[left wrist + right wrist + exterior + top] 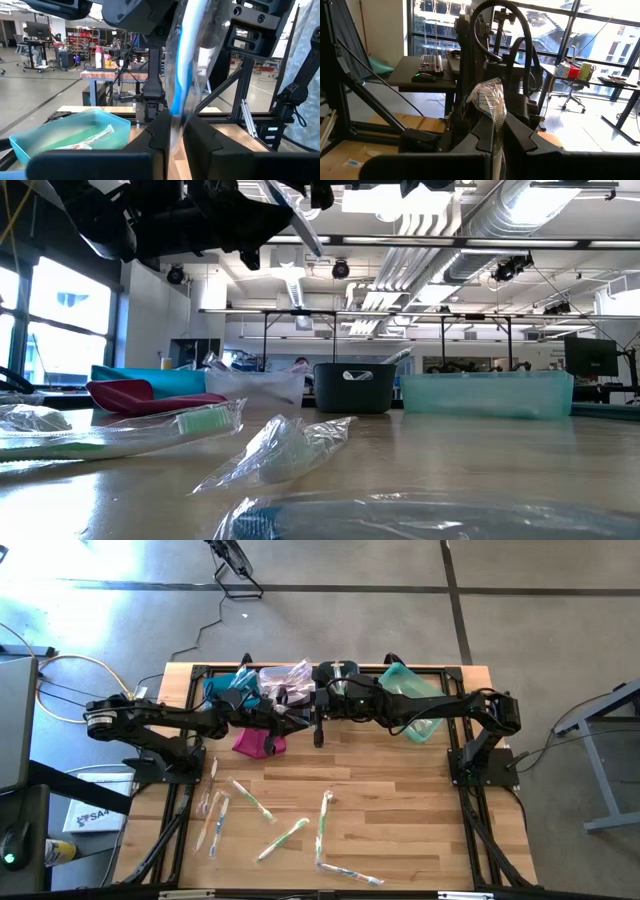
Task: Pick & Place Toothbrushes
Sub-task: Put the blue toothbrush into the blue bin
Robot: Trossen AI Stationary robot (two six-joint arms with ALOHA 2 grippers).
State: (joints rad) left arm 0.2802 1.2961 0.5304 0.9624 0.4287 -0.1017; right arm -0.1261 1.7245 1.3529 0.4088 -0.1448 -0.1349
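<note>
Both grippers meet high over the far middle of the table and are shut on one wrapped toothbrush [186, 60] with a blue handle in a clear sleeve. My left gripper [176, 131] has one end and my right gripper [498, 131] the other. In the low view this toothbrush [305, 230] slants in the air between the two dark arms. In the high view the left gripper [296, 716] and right gripper [320, 712] almost touch. Several more wrapped toothbrushes [252, 800] lie flat on the near half of the table. My left gripper pinches the toothbrush between its two fingers on the wrapped handle [176, 112]. The brush runs on past the fingers toward the other gripper and is lifted clear of the table. My right gripper pinches the crinkled clear wrapper [489, 102] at the brush's other end between its two fingers. The wrapper bunches up just beyond the fingertips, and the handle inside does not show there.
Bins stand along the far edge: blue bin [220, 690], clear bin [285, 678], dark grey bin [340, 675] and teal bin [415, 705], which has a toothbrush [92, 139] in it. A magenta pouch [255, 742] lies just in front of them. Bare wood shows at the right near side.
</note>
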